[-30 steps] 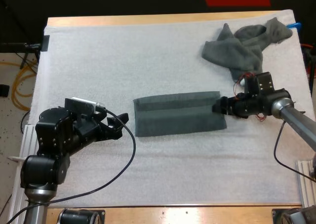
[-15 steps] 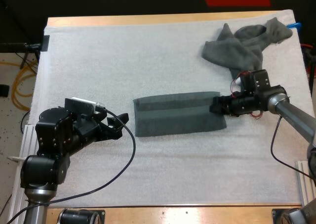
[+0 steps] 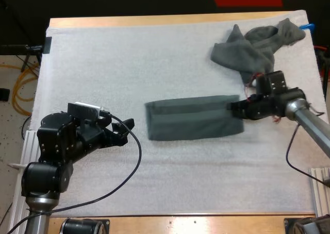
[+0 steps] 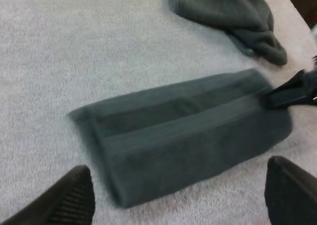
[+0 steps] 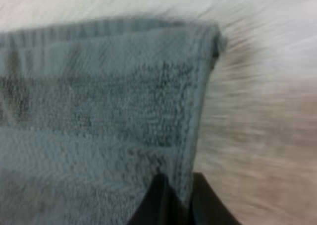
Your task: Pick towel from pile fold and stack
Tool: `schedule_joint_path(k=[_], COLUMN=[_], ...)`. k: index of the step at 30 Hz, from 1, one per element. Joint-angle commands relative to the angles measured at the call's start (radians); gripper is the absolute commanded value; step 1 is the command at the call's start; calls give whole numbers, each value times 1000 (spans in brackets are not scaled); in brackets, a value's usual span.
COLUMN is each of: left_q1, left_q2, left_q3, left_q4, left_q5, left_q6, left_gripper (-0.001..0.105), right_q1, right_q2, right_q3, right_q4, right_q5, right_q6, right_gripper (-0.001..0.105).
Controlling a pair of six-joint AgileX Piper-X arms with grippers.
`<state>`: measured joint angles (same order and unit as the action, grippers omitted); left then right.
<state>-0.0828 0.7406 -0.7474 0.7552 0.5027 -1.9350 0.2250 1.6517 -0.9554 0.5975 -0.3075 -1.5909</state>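
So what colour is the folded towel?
The folded towel is dark grey-green, with a darker band lengthwise; clearest in the left wrist view.

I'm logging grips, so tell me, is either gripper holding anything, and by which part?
The right gripper is shut on the folded towel, pinching the short edge nearest it. The left gripper is open, holding nothing.

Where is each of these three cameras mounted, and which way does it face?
High view: behind both arms, facing forward and down over the mat; shows both arms, left gripper and right gripper.
Left wrist view: on the left arm, facing across the folded towel toward the crumpled towel; own open fingers show.
Right wrist view: on the right arm, close on the folded towel's edge, own fingers pinching it.
Shared: all see the folded towel; high and left wrist views see the right gripper at it.
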Motion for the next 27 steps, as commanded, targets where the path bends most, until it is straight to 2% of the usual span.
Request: schedule_joint_path(k=[1,3,5,8,12,13,15,16,18,24,27], left_q1=[-1,-1,-1,-1,-1,-1,-1,-1,-1,-1,-1], left_q2=[-3,-3,-3,-3,-3,-3,-3,-3,-3,-3,-3], left_q3=[-7,-7,-7,-7,-7,-7,-7,-7,-7,-7,-7], left_q4=[10,27,39,48,50,50,50,50,52,55,55], left_q5=[8,8,8,8,10,10,10,10,18,33,33], left_q6=[-6,-6,-6,-6,-6,-6,-4,-4,-4,-4,-4], left_gripper=[69,69,69,69,69,69,69,69,69,69,69], right_q1=[-1,-1,-1,-1,15,20,41,45,71,175,228], right_q2=[-42,-91,-122,-167,-195,-194,-189,-189,-175,-92,-39], right_q3=[-6,-6,-7,-7,-11,-15,-18,-18,-18,-21,-34], right_q4=[44,85,99,116,158,163,149,136,60,-122,-196], right_q5=[107,230,308,334,314,287,147,117,-8,-168,-170], right_q6=[-36,-61,-82,-109,-100,-88,-28,0,113,309,384], right_gripper=[0,0,0,0,0,0,0,0,0,0,0])
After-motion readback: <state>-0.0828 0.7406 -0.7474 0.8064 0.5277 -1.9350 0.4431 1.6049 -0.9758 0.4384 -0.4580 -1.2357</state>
